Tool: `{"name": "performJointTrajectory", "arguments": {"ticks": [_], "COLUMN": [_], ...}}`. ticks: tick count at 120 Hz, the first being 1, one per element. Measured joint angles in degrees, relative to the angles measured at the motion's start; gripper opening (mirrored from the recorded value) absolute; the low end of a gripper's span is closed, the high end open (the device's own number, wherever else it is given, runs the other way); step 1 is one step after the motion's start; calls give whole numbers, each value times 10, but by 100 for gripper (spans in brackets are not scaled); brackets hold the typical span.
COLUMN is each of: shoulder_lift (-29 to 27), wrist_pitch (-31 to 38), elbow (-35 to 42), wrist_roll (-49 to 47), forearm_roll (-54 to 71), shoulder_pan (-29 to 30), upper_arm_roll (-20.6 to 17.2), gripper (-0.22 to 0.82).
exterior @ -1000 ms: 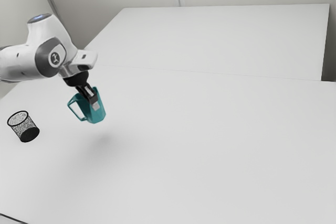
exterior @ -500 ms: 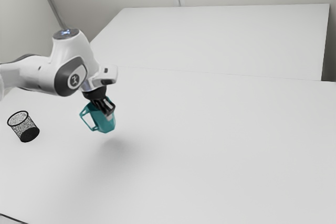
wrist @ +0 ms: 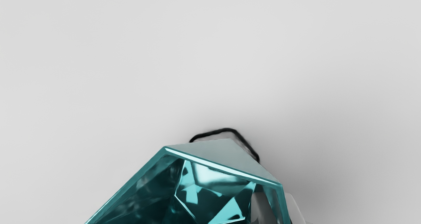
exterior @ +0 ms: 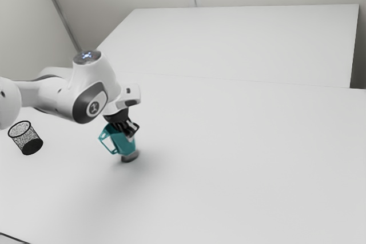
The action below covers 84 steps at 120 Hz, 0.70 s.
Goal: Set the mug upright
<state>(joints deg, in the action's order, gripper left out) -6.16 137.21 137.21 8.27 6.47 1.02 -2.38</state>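
The gripper (exterior: pixel 129 130) points down at the table in the exterior view, shut on the wall of the teal mug (exterior: pixel 121 143). The mug hangs below it, slightly tilted, its mouth up and its handle toward the exterior view's left. Its lower end is just above or at the table; contact cannot be told. In the wrist view one finger of the gripper (wrist: pixel 280 208) is inside the faceted mug (wrist: pixel 210 187) and the other outside, with the wall between them.
A black mesh cup (exterior: pixel 26 138) stands on the white table (exterior: pixel 229 152) at the exterior view's left, apart from the mug. A dark grey patch (exterior: pixel 130 158) lies right under the mug; in the wrist view a black outline (wrist: pixel 227 130) borders its base.
My hand has moved down and toward the exterior view's right, carrying the mug closer to the table. The mug looks less tilted. The mesh cup has stayed in place.
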Motion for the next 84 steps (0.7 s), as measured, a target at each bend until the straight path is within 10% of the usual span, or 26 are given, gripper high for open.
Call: {"name": "performJointTrajectory", "arguments": {"ticks": [56, 84], "shoulder_lift": [44, 38], "wrist_pitch": [36, 48], "elbow": [0, -1], "wrist_roll": [-56, -63], "forearm_roll": [6, 0], "shoulder_pan": [-4, -8], "upper_arm_roll": [-1, 0], "gripper": [-18, 25]}}
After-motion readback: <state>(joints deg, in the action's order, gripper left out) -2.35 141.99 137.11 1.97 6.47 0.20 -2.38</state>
